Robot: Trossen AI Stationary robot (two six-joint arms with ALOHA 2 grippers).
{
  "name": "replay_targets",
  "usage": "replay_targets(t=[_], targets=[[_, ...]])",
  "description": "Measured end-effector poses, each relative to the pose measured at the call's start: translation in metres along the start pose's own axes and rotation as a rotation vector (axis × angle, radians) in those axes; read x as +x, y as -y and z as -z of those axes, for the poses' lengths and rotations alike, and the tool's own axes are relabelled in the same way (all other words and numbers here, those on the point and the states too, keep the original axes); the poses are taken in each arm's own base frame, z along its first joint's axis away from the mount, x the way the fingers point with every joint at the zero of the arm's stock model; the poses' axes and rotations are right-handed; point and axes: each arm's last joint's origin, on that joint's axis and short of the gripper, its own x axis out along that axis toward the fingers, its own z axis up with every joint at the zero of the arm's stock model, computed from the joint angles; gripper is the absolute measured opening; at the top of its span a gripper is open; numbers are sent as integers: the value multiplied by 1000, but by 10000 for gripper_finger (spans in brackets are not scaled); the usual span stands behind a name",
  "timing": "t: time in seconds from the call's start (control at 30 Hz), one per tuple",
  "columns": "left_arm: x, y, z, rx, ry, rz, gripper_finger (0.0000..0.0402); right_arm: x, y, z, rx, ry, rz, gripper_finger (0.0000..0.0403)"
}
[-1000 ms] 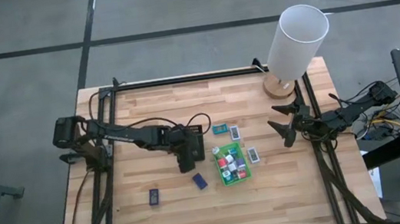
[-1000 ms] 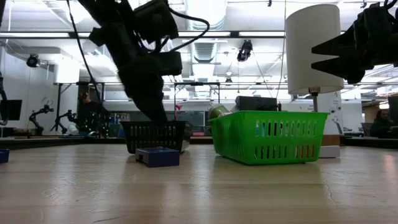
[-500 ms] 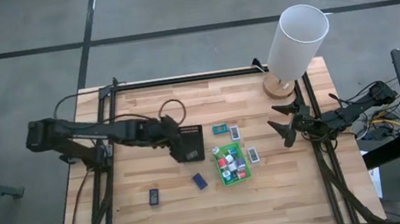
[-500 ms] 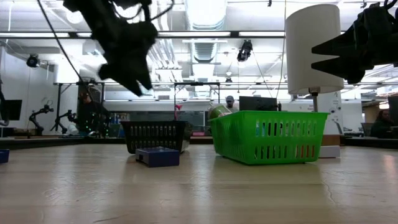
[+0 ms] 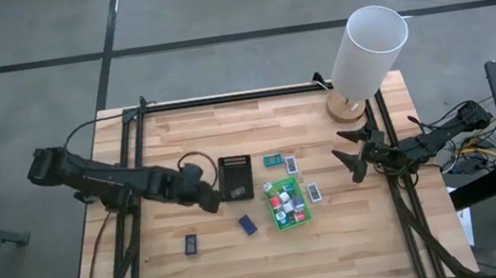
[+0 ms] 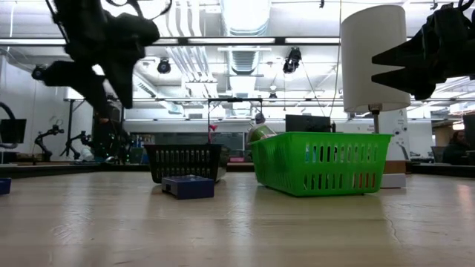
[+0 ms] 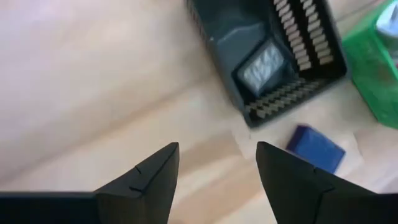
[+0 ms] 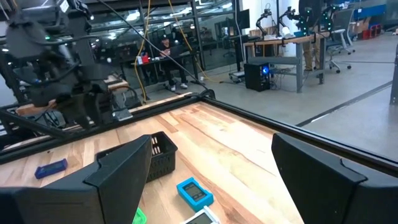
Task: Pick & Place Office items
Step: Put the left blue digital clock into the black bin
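Observation:
My left gripper hangs open and empty above bare wood, just left of the black ribbed tray; nothing lies between its fingers. A grey-white packet lies inside that tray. The green tray holds several small white, red and teal pieces. Loose office items lie flat on the table: a blue one, a dark one, a teal one and two white ones. My right gripper waits open at the table's right edge, raised.
A lamp with a white shade stands on a wooden foot at the far right corner. Black frame rails run along the table's left, right and far sides. Bare wood stretches along the near edge.
My left gripper has come up out of the black tray and drawn back toward the table's left edge, rolling about its own axis as it went. The black tray and the loose items have kept their places.

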Motion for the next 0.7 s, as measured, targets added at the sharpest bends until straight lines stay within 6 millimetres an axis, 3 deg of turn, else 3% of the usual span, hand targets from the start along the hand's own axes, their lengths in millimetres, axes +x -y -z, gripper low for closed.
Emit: replay_targets(t=[0.3,0.7], targets=[[-4,5,29,-85,-33,-2,247,0,0,0,0,0,0,327],[2,9,72,-217,-101,-81,248,0,0,0,0,0,0,327]])
